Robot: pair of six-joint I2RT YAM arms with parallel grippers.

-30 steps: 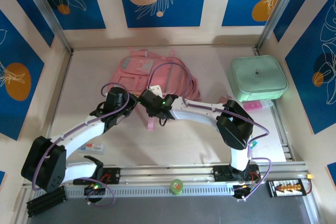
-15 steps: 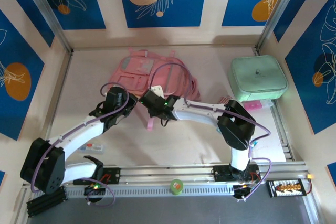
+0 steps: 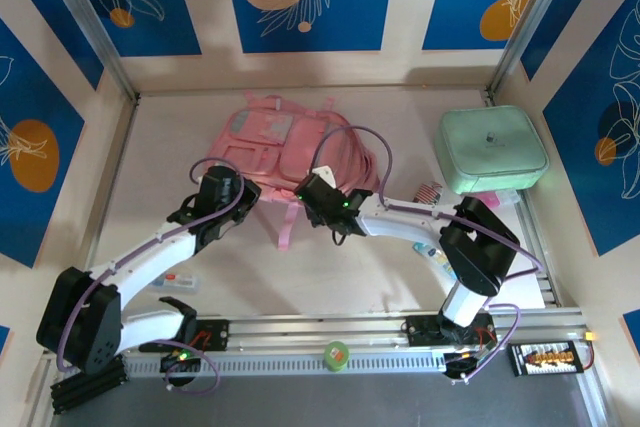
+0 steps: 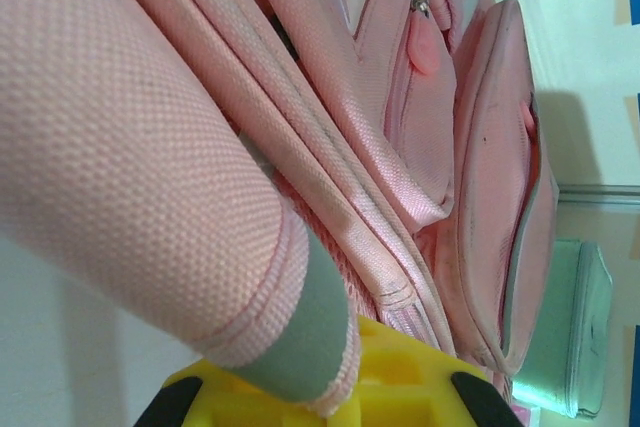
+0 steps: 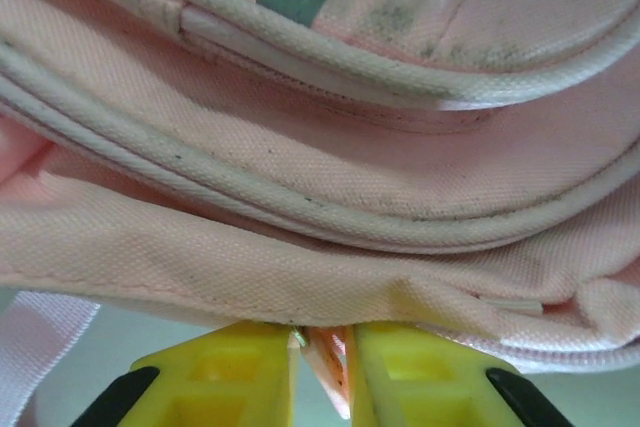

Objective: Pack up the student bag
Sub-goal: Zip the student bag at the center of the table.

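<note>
The student bag (image 3: 290, 142) lies flat in the upper middle of the top view, with its straps trailing toward the bottom of the frame. We see the left gripper (image 3: 248, 191) at the bag's lower left edge, its fingers pressed together. A grey-tipped padded strap (image 4: 200, 247) rests against them, and we cannot tell whether it is gripped. The right gripper (image 5: 322, 359) is slightly open around a thin pink tab (image 5: 325, 367) at the bag's lower edge. 1 mint-green case (image 3: 492, 150) sits at the upper right.

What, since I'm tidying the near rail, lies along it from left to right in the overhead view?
Black block → left arm's base → small green roll → right arm's base → black tray of orange parts.
</note>
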